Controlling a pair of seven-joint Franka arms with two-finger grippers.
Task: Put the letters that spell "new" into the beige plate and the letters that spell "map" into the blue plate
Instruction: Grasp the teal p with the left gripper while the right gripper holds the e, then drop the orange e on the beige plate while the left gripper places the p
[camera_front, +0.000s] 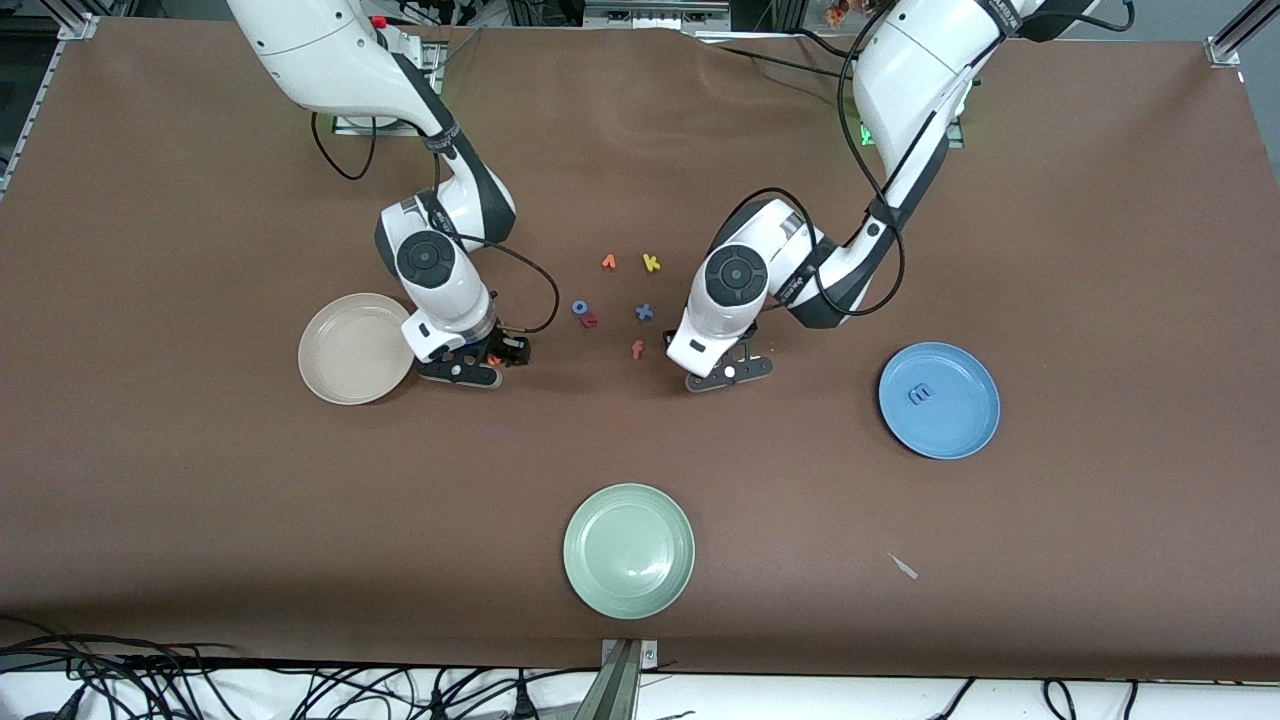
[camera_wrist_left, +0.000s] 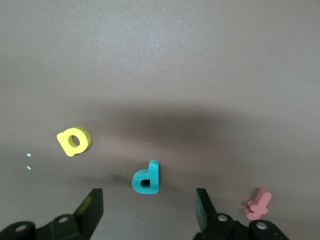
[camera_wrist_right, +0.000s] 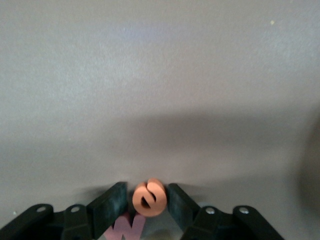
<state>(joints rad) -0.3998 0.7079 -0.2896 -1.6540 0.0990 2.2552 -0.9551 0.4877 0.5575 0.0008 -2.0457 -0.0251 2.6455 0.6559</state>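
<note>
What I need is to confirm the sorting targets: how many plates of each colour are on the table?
Beige plate: 1
Blue plate: 1
Pale green plate: 1
Total: 3 plates

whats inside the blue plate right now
One lavender-blue letter m lies in the blue plate, near its middle. Nothing else is in it, and nothing covers any part of the plate.
</note>
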